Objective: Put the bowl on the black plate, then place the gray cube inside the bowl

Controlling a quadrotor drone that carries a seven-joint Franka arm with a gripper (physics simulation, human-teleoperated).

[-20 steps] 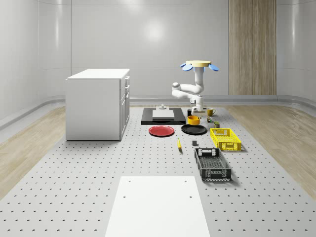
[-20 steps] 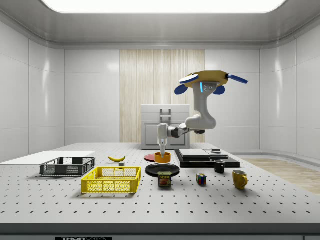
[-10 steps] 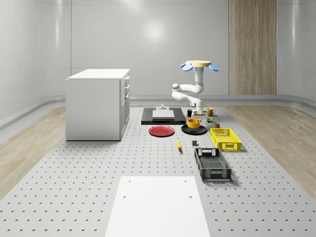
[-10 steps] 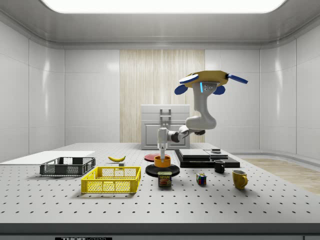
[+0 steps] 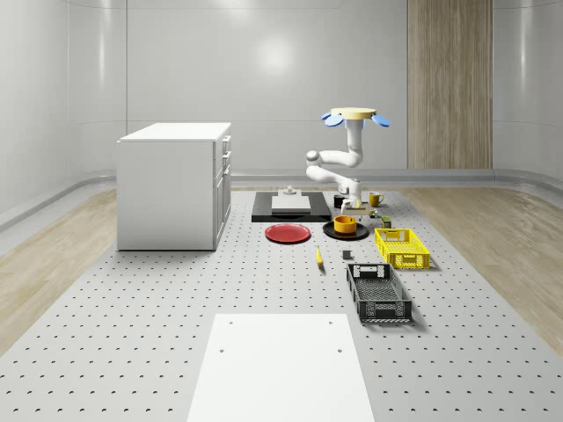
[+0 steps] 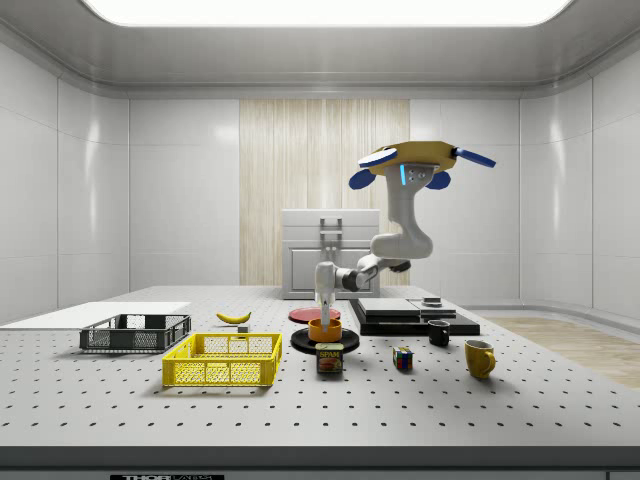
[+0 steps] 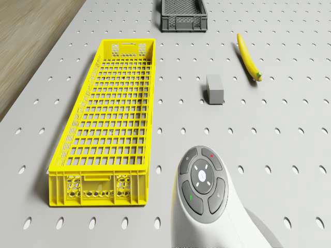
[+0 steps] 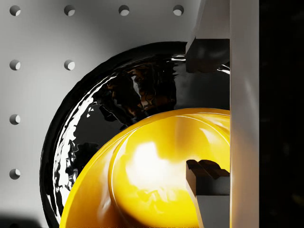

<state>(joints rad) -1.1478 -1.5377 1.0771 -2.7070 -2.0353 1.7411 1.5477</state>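
Surface: gray perforated table (image 5: 132, 343), pale walls, white cabinet (image 5: 174, 185) well off to the gripper's far side in the whole-scene view.
Drone: drone (image 6: 415, 160) hovers above the table's back part, over the dark slab (image 6: 410, 316); arm reaches down and forward.
Gripper: gripper (image 8: 207, 114) stands open around the bowl's rim, one finger inside the cavity, one outside the wall.
Bowl: orange bowl (image 5: 345, 223) directly under the gripper, over the black plate (image 8: 95, 123); looks seated or nearly so, contact hard to confirm from the side view.
Cube: gray cube (image 7: 214, 89) lies forward of the gripper on bare table, between the yellow crate (image 7: 111, 113) and the banana (image 7: 249, 57), touching neither.
Handling, bowl: rigid, light, glossy, so slippery; the thin rim is the only pinch point, may tilt on release.
Handling, cube: small, stiff, flat faces, likely light; pinch two opposite side faces from above.
Stage: bowl placement about finished, cube untouched.
Risk: glossy plate may let the bowl slide.
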